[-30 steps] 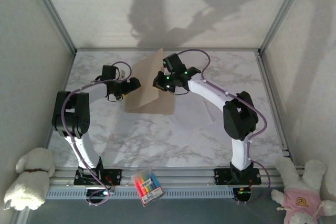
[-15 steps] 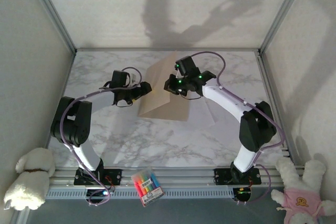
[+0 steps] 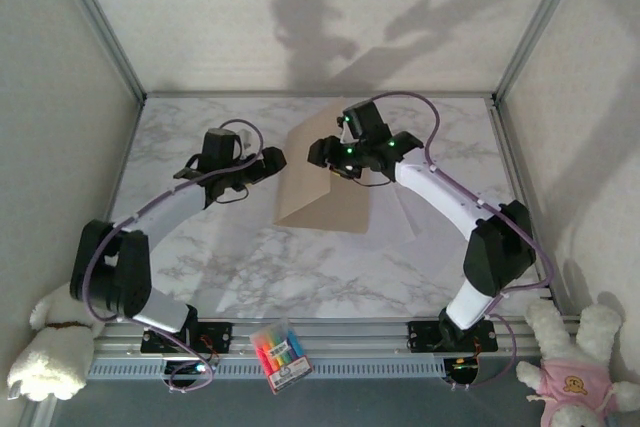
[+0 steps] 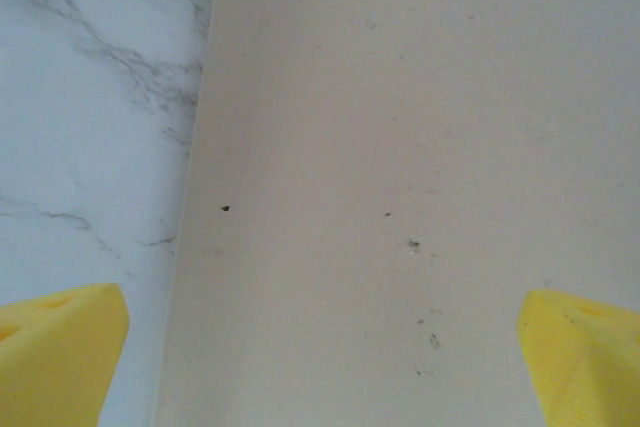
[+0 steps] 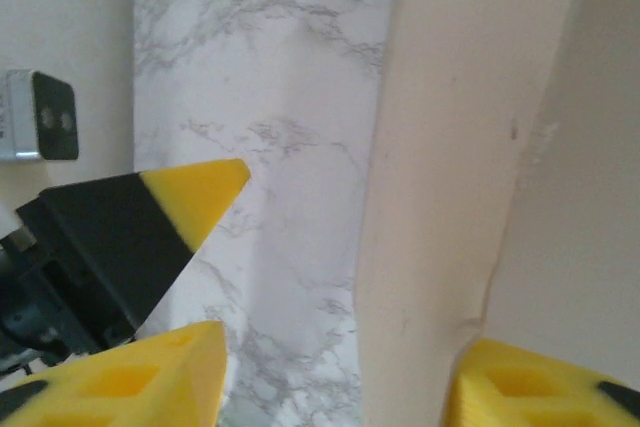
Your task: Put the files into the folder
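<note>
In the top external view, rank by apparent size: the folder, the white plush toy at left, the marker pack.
1. The folder, largest.
2. The white plush toy, somewhat smaller; it sits nearer the camera, so this is unsure.
3. The marker pack, clearly smallest.

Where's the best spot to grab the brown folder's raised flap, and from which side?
Probably pinch the folder by the free edge of its raised leaf, coming from the right, where the right gripper has its open jaws either side of it. That thin edge stands clear of the table, so a finger fits on each face.
</note>
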`<state>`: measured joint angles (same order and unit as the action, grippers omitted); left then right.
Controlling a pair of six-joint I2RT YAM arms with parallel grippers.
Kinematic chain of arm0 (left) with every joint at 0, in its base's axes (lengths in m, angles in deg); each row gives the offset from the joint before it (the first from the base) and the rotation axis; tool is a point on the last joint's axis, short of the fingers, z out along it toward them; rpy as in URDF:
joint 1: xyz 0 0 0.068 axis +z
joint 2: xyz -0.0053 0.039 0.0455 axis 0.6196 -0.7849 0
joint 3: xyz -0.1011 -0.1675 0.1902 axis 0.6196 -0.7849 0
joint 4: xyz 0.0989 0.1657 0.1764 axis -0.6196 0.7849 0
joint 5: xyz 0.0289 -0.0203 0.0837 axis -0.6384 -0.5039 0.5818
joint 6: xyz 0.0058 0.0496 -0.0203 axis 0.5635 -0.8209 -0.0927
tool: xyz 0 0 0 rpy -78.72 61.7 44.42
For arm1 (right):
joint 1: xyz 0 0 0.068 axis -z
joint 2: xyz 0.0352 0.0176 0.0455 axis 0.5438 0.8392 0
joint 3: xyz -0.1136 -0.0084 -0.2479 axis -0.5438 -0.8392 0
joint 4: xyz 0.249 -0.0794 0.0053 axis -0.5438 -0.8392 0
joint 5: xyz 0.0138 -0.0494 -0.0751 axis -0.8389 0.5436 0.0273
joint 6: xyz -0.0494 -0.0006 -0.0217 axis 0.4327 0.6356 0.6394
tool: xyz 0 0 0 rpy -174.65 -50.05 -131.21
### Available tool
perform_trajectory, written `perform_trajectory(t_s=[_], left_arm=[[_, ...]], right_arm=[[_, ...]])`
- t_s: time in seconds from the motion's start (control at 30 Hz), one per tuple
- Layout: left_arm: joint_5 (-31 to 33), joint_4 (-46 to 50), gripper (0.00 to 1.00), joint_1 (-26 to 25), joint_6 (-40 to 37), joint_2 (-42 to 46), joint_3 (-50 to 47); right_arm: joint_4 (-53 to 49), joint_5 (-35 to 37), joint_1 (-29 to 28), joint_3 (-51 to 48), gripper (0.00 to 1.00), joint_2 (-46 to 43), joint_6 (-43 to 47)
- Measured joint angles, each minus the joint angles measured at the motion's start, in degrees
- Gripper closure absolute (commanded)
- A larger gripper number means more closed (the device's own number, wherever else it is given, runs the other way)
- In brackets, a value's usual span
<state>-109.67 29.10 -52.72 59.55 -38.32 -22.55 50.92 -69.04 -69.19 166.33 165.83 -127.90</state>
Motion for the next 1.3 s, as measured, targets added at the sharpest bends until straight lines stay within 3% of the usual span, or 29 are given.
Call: perform_trajectory(t_s=[0.2, 0.57, 0.83, 1.1, 1.3], left_arm=[[5.27, 2.49, 0.0, 0.0, -3.08, 10.01, 0.0], [8.57, 8.26, 0.0, 0.0, -9.49, 22.86, 0.2], [14.78, 14.88, 0.01, 0.31, -10.8, 28.39, 0.72], [25.46, 15.61, 0.0, 0.63, -8.44, 41.13, -2.25], [29.05, 16.06, 0.0, 0.66, -7.82, 42.62, -2.97]], right_arm=[[0.37, -2.62, -0.72, 8.09, 0.23, 3.85, -0.37], [7.37, -7.82, -4.15, 17.75, 0.06, 11.52, -4.46], [16.5, -8.44, -6.36, 19.98, 0.01, 18.73, -10.62], [24.7, -8.41, -10.38, 22.93, 0.01, 28.33, -16.39], [27.71, -8.92, -12.61, 24.44, 0.01, 35.36, -18.62]])
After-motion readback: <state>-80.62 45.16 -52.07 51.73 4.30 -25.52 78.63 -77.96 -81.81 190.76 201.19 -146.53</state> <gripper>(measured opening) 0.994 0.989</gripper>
